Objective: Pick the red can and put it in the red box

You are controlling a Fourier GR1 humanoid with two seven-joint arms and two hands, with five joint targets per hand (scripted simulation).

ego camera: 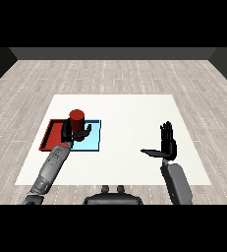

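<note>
Black left robot hand (pixel 71 132) curled round upright red can (pixel 76 120), right robot hand (pixel 167 142) spread.

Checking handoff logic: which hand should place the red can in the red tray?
Left. The left hand is already curled round the red can, right by the red tray. The right hand is open, far across the table.

A bare test room set up as a robot workspace, not a home or kitchen. A plain white table (pixel 134 142) stands on a pale grey plank floor (pixel 115 74), with dark walls (pixel 113 53) closing the far side. Near the table's left edge, a red tray (pixel 53 133) and a light blue tray (pixel 93 140) lie side by side.
</note>
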